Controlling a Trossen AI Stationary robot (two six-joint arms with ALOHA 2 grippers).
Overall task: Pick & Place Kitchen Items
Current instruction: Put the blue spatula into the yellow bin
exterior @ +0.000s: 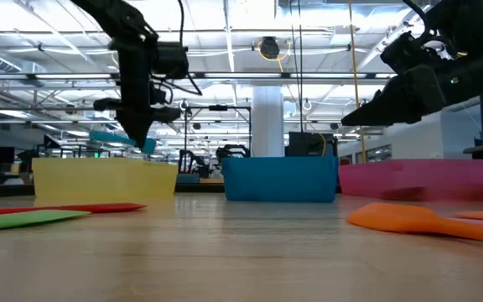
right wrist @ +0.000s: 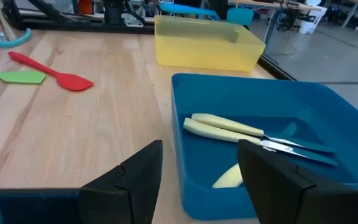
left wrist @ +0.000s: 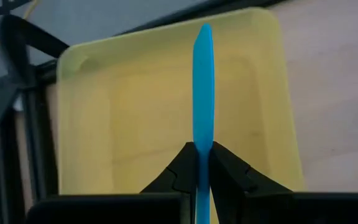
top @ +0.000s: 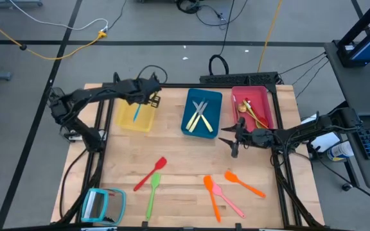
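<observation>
My left gripper [top: 143,101] is over the yellow tray [top: 135,122], shut on a slim blue utensil [left wrist: 202,93]. In the low view the blue utensil [exterior: 117,138] hangs just above the yellow tray's rim [exterior: 99,172]. My right gripper [top: 232,146] stands open at the near right corner of the blue tray [top: 190,125], holding nothing. The blue tray's floor [right wrist: 272,115] holds yellow-handled knives [right wrist: 229,127]. On the table's near half lie a red spatula [top: 151,172], a green spatula [top: 153,192], two orange utensils [top: 211,196] and a pink one [top: 227,200]. My left gripper pinches the blue utensil's flat sides [left wrist: 202,163] between its two fingers [left wrist: 185,165], toward one end. The fingers slant down from above. The utensil's longer part sticks out beyond the fingertips, lifted clear over the yellow tray, nearly level in the low view.
A red tray [top: 262,119] with metal spoons [top: 249,110] sits at the far right, next to the blue tray. A teal-framed flat object [top: 103,205] lies at the near left corner. Dark frame rails [top: 98,141] run along the table's left and right sides.
</observation>
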